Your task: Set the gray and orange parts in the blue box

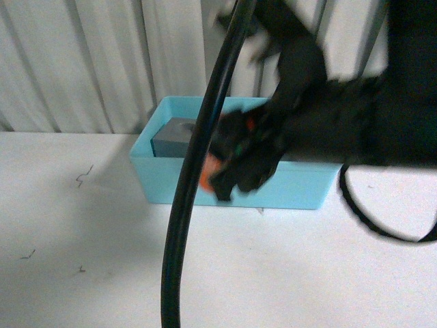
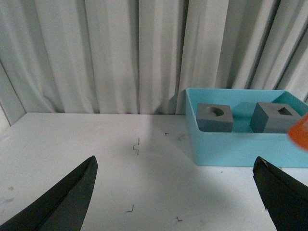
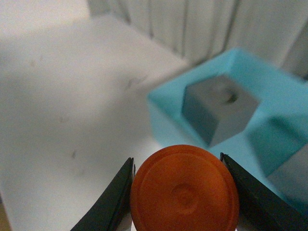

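Observation:
The blue box (image 1: pixel 164 184) stands on the white table near the curtain. Two gray cubes lie inside it: one with a round recess (image 2: pixel 214 117) and one with a triangular recess (image 2: pixel 278 117). My right gripper (image 3: pixel 178 192) is shut on the orange cylinder (image 3: pixel 185 192), whose round end faces the camera. In the front view the cylinder (image 1: pixel 206 172) hangs in front of the box's near wall, mostly hidden by the arm and a cable. An orange sliver (image 2: pixel 301 132) shows at the left wrist view's edge. My left gripper (image 2: pixel 175 185) is open over bare table, left of the box (image 2: pixel 226 149).
A thick black cable (image 1: pixel 188 198) crosses the front view from top to bottom. Another cable loop (image 1: pixel 372 219) hangs to the right of the box. White curtains (image 1: pixel 82 61) close off the back. Small dark marks (image 2: pixel 136 146) dot the tabletop.

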